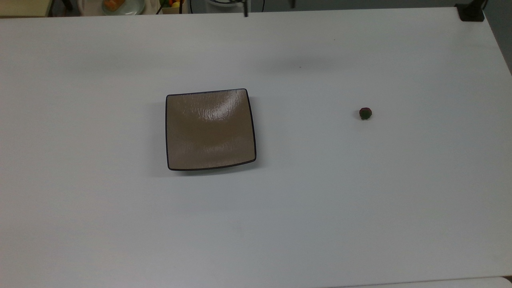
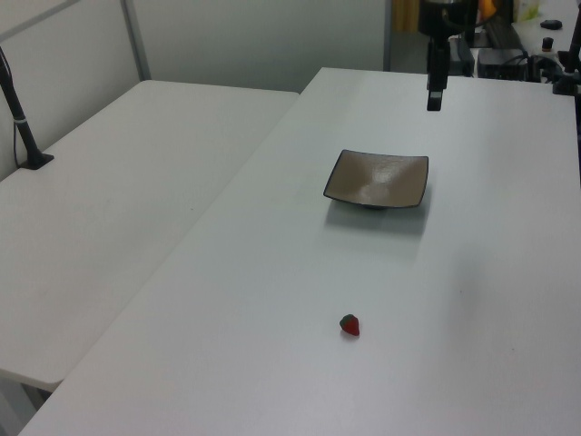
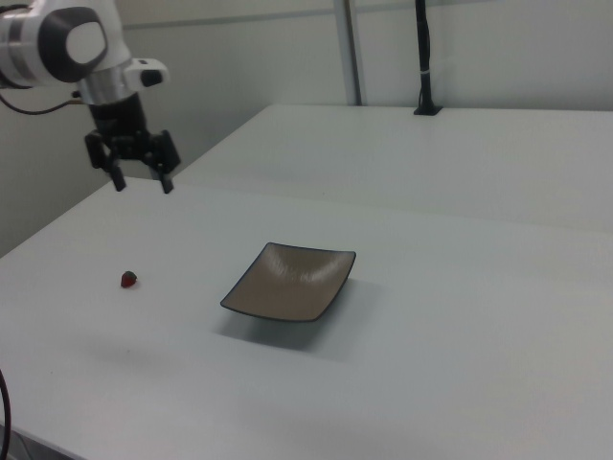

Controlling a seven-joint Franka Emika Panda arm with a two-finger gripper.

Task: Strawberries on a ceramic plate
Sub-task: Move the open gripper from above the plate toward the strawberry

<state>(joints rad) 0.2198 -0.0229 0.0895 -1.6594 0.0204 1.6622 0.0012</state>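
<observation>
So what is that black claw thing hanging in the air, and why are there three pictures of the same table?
The claw is a gripper, the hand of a robot arm. Its two fingers are spread open and hold nothing; it hangs above the white table. Three cameras watch one scene: the top view looks straight down, the left view and right view look from opposite sides. On the table lie a square brown ceramic plate with nothing on it, and, well apart from it, one tiny red strawberry. The robot's job is to put the strawberry on the plate. It has not touched it yet.
</observation>
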